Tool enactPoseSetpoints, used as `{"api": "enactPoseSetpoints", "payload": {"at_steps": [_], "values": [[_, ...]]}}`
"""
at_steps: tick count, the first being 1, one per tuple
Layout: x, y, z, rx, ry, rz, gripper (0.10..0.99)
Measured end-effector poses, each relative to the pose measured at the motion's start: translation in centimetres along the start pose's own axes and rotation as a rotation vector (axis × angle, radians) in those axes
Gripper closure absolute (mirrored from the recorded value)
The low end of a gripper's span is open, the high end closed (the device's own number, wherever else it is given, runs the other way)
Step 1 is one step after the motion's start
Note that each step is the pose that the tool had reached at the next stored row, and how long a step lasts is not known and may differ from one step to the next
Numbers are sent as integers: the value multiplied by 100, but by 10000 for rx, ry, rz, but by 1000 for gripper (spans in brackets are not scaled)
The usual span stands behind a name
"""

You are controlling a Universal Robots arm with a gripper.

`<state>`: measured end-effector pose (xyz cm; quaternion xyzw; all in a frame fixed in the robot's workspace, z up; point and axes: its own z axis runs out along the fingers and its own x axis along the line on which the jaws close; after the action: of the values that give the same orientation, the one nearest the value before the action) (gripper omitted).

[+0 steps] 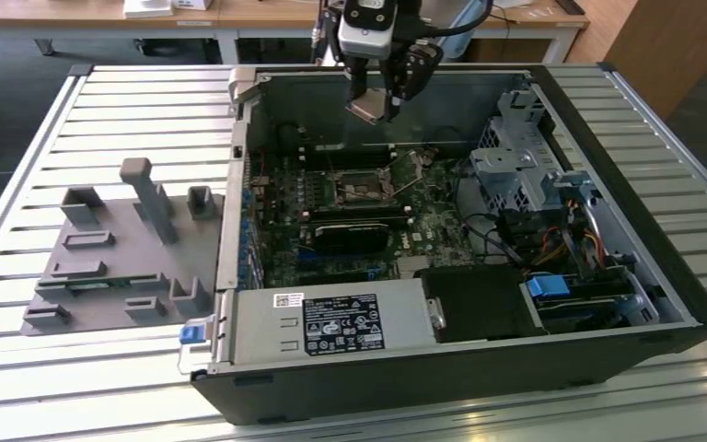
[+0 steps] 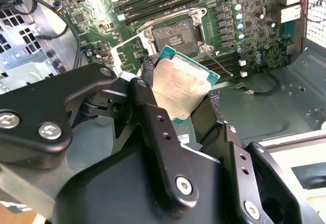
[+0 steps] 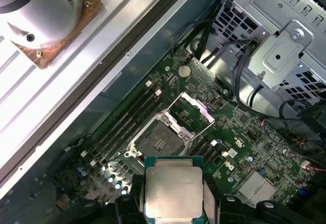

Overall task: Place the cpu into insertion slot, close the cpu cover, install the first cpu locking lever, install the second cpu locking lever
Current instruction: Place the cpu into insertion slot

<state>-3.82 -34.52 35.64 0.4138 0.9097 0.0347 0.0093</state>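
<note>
Gripper (image 1: 376, 103) clamped on the cpu (image 3: 173, 193) by its edges, hanging above the bare insertion slot (image 3: 159, 142), cpu cover (image 3: 191, 113) flipped up so the socket's exposed.

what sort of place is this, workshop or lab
Probably a robotics lab or test bench: an open computer case lies on a slatted metal table, a grey fixture plate sits beside it, wooden desks stand behind, and the gripper holds the cpu above the motherboard.

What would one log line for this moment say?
claw: shut on cpu | insertion slot: empty | cpu cover: open
</note>
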Motion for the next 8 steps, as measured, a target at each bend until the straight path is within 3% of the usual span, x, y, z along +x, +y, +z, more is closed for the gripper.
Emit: {"api": "enactPoseSetpoints", "payload": {"at_steps": [8], "values": [[0, 0, 4, 11, -55, 505, 545]]}}
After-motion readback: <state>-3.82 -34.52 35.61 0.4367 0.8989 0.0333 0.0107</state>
